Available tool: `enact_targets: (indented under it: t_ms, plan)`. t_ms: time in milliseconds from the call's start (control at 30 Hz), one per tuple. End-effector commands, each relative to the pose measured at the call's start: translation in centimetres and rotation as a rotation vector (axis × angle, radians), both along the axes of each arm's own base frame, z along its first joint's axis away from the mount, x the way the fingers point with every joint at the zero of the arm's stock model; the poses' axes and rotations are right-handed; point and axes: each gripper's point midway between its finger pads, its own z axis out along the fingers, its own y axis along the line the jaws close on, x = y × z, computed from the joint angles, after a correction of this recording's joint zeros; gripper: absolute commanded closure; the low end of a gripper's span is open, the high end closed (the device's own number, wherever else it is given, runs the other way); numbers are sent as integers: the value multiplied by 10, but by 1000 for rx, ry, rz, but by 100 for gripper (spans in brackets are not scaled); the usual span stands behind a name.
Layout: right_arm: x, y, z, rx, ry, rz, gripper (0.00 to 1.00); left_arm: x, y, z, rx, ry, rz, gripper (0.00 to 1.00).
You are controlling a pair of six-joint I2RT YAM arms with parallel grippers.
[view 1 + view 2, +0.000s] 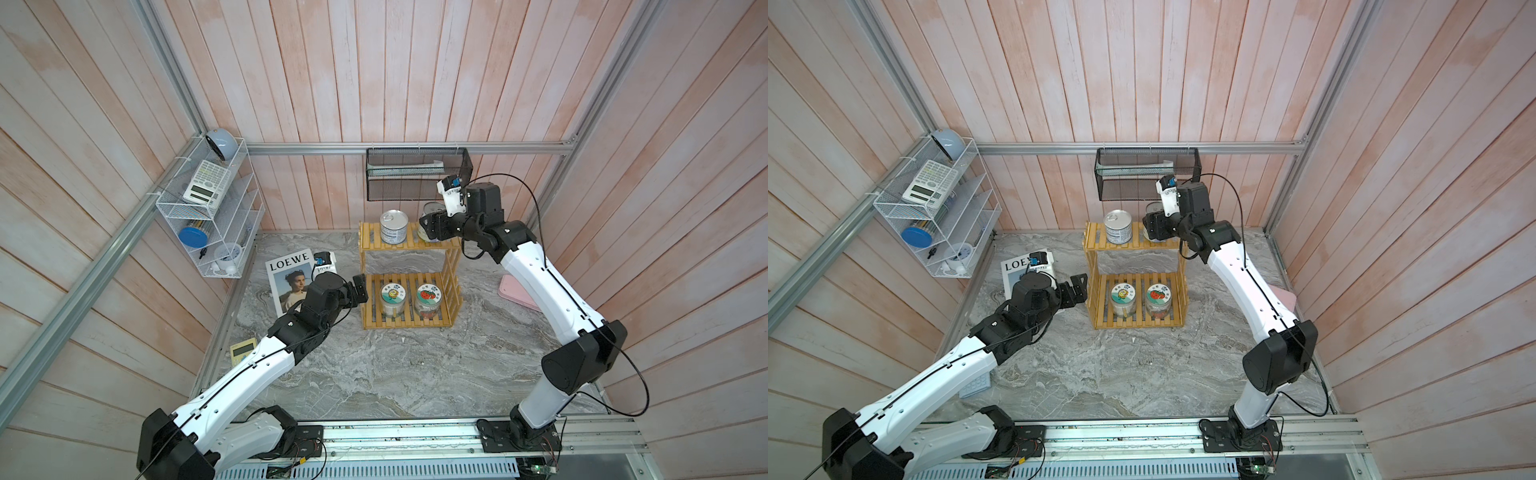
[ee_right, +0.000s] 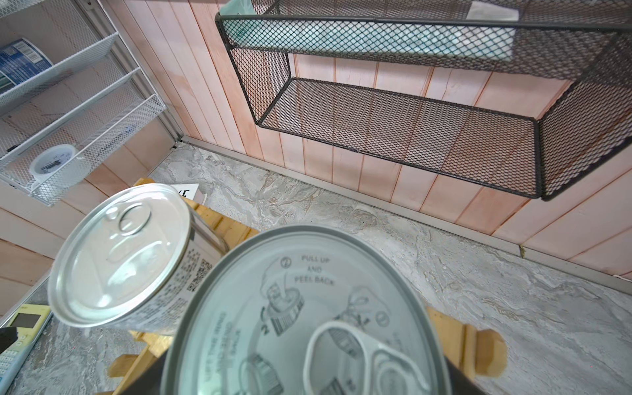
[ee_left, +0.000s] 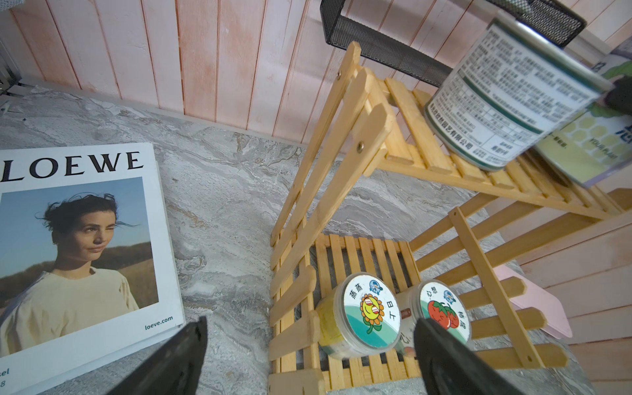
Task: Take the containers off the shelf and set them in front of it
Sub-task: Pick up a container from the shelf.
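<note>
The wooden shelf (image 1: 407, 323) (image 1: 1138, 323) stands at the back of the table. Its upper tier carries a white-label can (image 1: 393, 227) (image 2: 126, 256) and a yellow-green-label can (image 1: 432, 207) (image 3: 588, 154). My right gripper (image 1: 428, 226) (image 1: 1152, 226) has a finger on each side of the yellow-green-label can (image 2: 301, 307); the lid hides any contact. On the lower tier stand a sunflower-lid jar (image 1: 392, 293) (image 3: 371, 309) and a tomato-lid jar (image 1: 428, 296) (image 3: 444, 307). My left gripper (image 1: 360, 286) (image 3: 309, 328) is open just left of the lower tier, holding nothing.
A black mesh basket (image 1: 417, 174) hangs on the wall just above the right gripper. A white wire rack (image 1: 208, 216) is fixed at the left wall. A magazine (image 1: 286, 274) lies behind the left gripper, a calculator (image 1: 243, 351) under that arm, a pink board (image 1: 515, 291) at the right.
</note>
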Motion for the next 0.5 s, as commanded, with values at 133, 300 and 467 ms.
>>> enact_targets:
  t_ms: [133, 300, 467]
  plan:
    - [-10, -1, 19, -11, -46, -10, 28, 0, 2, 1, -12, -12, 3, 0]
    - [-38, -9, 29, -21, -69, -14, 28, 1, 1, -3, -4, -5, 2, 0]
    - [-76, -22, 36, -28, -94, -25, 28, 5, -4, -6, -12, 2, -10, 0]
